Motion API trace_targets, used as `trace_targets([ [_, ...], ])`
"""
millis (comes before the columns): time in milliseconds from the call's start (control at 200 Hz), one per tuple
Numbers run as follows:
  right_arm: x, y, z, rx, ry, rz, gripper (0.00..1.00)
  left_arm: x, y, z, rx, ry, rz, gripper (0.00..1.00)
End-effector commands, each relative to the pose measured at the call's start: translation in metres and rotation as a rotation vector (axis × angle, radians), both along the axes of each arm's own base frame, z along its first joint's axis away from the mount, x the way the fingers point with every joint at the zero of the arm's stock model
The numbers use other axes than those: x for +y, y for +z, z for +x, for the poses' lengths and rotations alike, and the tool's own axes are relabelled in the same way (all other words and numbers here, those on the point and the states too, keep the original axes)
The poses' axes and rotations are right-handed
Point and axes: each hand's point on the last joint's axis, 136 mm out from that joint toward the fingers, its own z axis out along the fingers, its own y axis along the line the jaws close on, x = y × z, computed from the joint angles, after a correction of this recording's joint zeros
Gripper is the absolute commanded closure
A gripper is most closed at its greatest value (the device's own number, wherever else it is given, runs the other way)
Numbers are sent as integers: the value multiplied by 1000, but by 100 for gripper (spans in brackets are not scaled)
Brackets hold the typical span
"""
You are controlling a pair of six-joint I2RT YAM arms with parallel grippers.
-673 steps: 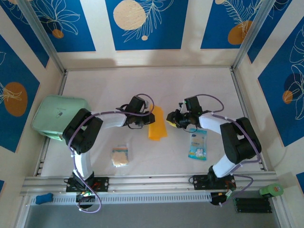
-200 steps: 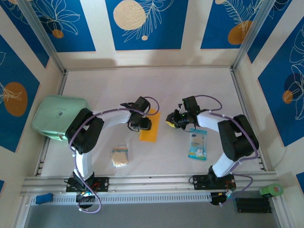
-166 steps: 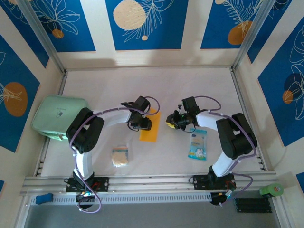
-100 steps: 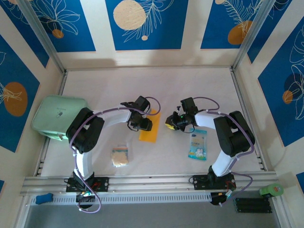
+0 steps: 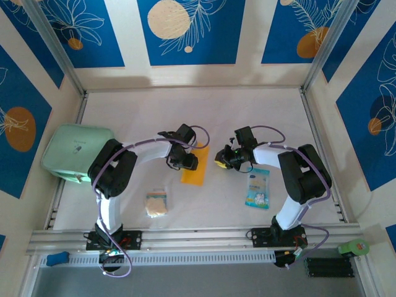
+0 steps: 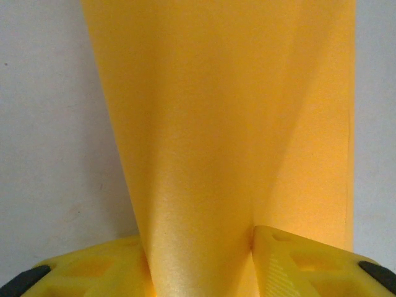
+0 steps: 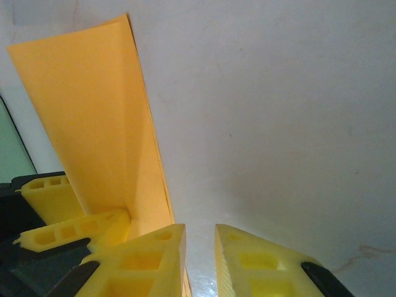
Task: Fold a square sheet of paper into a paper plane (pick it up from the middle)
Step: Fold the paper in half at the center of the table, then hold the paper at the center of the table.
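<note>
Square sheet of paper (image 5: 193, 175) folded to a narrow strip, lying at the middle of the table (image 5: 266, 117), one layer lifted. At its left edge, left gripper (image 5: 187, 162) part-open around that raised fold. Just right of the strip, right gripper (image 5: 221, 162) low, fingers (image 7: 154, 253) narrowly parted, holding nothing.

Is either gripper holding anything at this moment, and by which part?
No, the left gripper is part-open around the orange-yellow paper's raised flap; the right gripper holds nothing.
</note>
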Motion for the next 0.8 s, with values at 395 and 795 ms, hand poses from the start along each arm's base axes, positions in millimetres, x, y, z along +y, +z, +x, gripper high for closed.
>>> trace_targets([
  [395, 23, 8, -1, -10, 65, 56, 82, 23, -63, -38, 193, 13, 117, 52],
  [795, 50, 7, 1, 7, 103, 109, 87, 28, -71, -41, 220, 44, 148, 52],
])
